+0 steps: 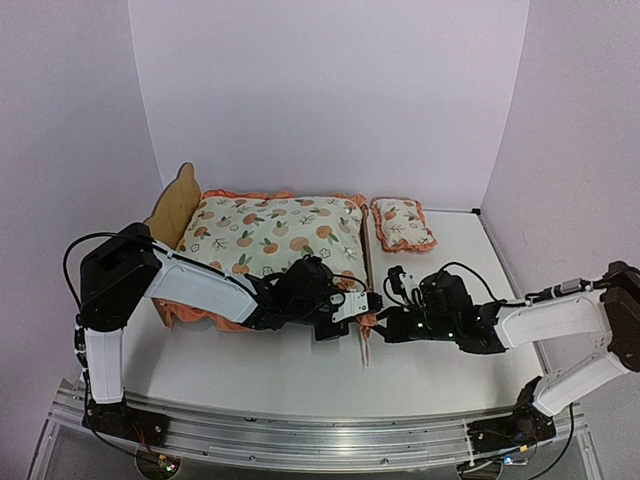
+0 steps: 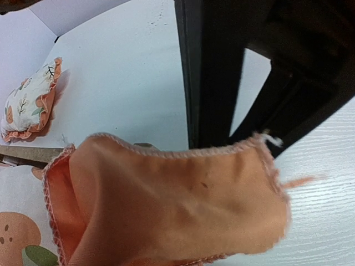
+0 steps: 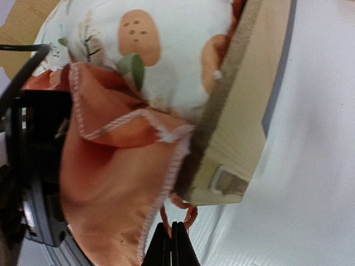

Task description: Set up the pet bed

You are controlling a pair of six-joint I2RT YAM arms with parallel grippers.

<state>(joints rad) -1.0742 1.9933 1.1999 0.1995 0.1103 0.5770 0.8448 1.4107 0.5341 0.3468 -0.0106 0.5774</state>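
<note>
The pet bed [image 1: 176, 208] is a plywood frame at the left of the table, its footboard [image 3: 238, 122] close in the right wrist view. A fruit-print cushion [image 1: 275, 235] with an orange ruffle [image 2: 166, 205] lies on the frame. My left gripper [image 1: 350, 305] is at the cushion's near right corner. Its jaws are hidden under the ruffle, which stretches taut from them. My right gripper [image 3: 171, 246] is shut on a thin orange tie string [image 3: 190, 213] that hangs just below the footboard's corner.
A small matching fruit-print pillow [image 1: 402, 222] lies on the table right of the footboard, also seen in the left wrist view [image 2: 30, 102]. White walls enclose the table on the left, back and right. Both arms meet at the bed's near right corner.
</note>
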